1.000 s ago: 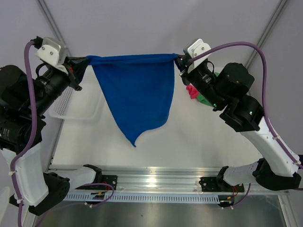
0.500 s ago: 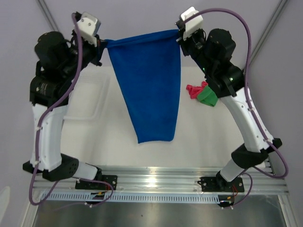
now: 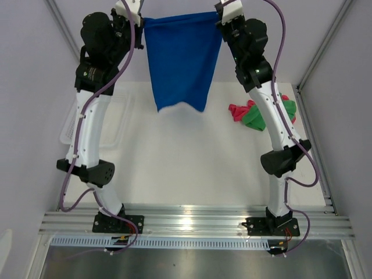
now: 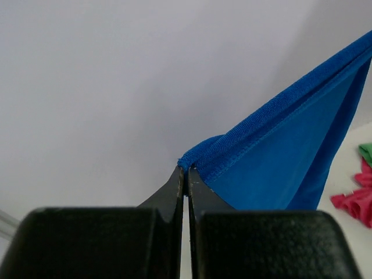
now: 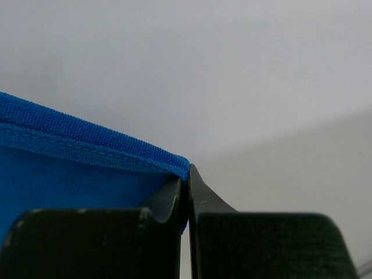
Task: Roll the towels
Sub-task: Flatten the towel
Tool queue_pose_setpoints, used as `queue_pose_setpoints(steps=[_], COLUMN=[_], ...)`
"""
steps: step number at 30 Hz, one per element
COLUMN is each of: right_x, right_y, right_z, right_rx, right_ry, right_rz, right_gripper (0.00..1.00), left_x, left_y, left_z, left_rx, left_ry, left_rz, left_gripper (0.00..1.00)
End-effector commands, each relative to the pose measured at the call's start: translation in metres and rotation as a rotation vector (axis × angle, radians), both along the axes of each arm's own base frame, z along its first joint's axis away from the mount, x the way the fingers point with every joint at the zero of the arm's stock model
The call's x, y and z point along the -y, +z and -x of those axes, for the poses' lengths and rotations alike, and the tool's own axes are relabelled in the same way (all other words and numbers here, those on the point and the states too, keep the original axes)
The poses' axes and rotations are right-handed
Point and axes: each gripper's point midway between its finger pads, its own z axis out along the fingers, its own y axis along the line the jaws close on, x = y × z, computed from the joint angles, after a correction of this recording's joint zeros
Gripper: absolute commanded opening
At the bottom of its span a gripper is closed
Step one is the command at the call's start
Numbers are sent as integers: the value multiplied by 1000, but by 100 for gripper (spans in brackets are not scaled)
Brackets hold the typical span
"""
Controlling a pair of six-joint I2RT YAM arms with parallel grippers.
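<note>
Aloft, blue towel (image 3: 181, 58) between left claw (image 4: 186, 169), right claw (image 5: 187, 170)

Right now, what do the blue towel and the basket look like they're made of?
Blue towel: soft matte cloth, likely microfibre, by its fine nap and stitched hem. Basket: seemingly white plastic, slightly translucent, by its rigid moulded rim.

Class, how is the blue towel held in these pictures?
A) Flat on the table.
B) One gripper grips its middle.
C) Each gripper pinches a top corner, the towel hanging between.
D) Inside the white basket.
C: the left gripper and the right gripper are each shut on a corner of the blue towel, which hangs between them.
</note>
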Motion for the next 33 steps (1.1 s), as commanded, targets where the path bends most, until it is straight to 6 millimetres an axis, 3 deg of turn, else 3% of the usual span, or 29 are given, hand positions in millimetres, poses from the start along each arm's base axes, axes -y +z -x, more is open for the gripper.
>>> queue_pose_setpoints(steps=[1, 4, 6, 9, 11, 14, 16, 17, 18, 19, 20, 21, 22, 23, 24, 25, 28, 29, 30, 31, 32, 33], right_x=[63, 68, 66, 57, 55, 60, 62, 68, 66, 65, 69, 68, 62, 53, 55, 48, 40, 36, 33, 30, 25, 22], right_y=[79, 93, 85, 59, 35, 20, -4, 7, -24, -29, -7, -11, -42, -47, -33, -61, -64, -88, -95, -93, -118, -127], right_z=[5, 2, -7, -26, -41, -44, -49, -35, -42, -38, -15, -8, -9, 0, 21, 24, 62, 67, 75, 94, 100, 109], right_rx=[301, 385, 378, 329, 279, 225, 157, 165, 101, 89, 137, 137, 96, 91, 114, 65, 55, 6, -15, -28, -83, -106], right_ry=[-205, -198, -198, -197, -222, -264, -279, -284, -281, -276, -271, -262, -251, -228, -214, -189, -134, -113, -89, -45, -15, 8], right_rz=[-101, -137, -135, -74, -21, 16, 43, 30, 64, 74, 54, 66, 109, 118, 110, 146, 127, 141, 138, 132, 140, 143], right_gripper=[0, 0, 0, 0, 0, 0, 0, 0, 0, 0, 0, 0, 0, 0, 0, 0, 0, 0, 0, 0, 0, 0], left_x=[-35, -37, -37, -40, -38, -33, -28, -25, -22, -22, -20, -16, -14, -12, -14, -17, -23, -25, -26, -28, -28, -29], left_y=[52, 56, 43, 45, 34, 15, -5, -12, -16, -20, -23, -28, -34, -43, -42, -44, -70, -75, -82, -102, -113, -118], left_z=[-11, -25, -40, -47, -57, -67, -73, -73, -72, -71, -66, -63, -58, -55, -43, -36, -12, -3, 4, 15, 24, 32], left_rx=[192, 238, 224, 243, 226, 185, 137, 118, 103, 89, 69, 48, 18, -13, -22, -42, -132, -159, -182, -235, -274, -289], left_ry=[141, 165, 176, 182, 173, 155, 135, 119, 101, 95, 82, 51, 37, 24, 18, 20, 23, 21, 21, 14, 9, 0], left_rz=[32, 10, -13, -13, -27, -53, -70, -76, -75, -73, -65, -67, -68, -54, -49, -43, -31, -27, -27, -37, -37, -37], left_gripper=[1, 1, 1, 1, 1, 1, 1, 1, 1, 1, 1, 1, 1, 1, 1, 1, 1, 1, 1, 1, 1, 1])
